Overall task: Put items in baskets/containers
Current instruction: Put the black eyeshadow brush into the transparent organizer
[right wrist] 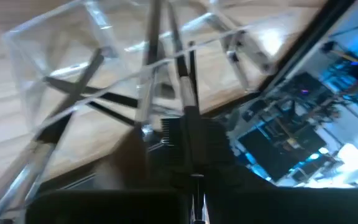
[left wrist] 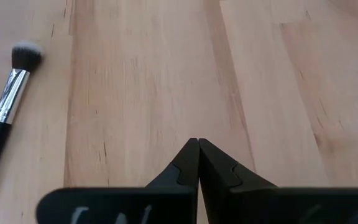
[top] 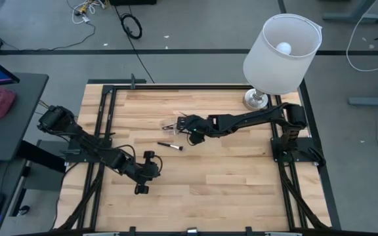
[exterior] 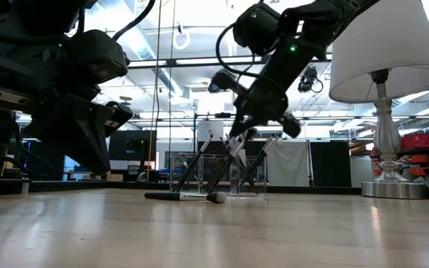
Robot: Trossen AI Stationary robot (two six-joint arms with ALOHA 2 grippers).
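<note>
The left gripper [left wrist: 197,163] sits low over the near-left part of the wooden table [top: 241,183], its 2 fingers pressed together with nothing between them. Ahead of it and off to one side in the left wrist view, 1 makeup brush [left wrist: 8,102] lies flat on the wood, bristle tip pointing away from that gripper, well apart from the fingertips. The high view shows this loose brush [top: 170,145] lying between the 2 grippers, nearer the right one, and the low view shows it [exterior: 185,196] resting on the table just in front of the container.

The right gripper [top: 190,131] reaches in from the far-right side and hangs directly above the clear container [exterior: 218,175]. Its fingers stand narrow, nearly together; a brush handle [right wrist: 188,81] runs straight out from between them and down into the container's open top, but I cannot tell whether the fingers actually clamp it. Inside the clear container [right wrist: 73,56], directly under this gripper, several brushes [exterior: 199,167] lean crosswise against the walls, handles sticking up past the rim.

Beyond the right gripper, at the table's far-right corner, stands a white-shaded lamp [top: 282,52] on a metal base.
</note>
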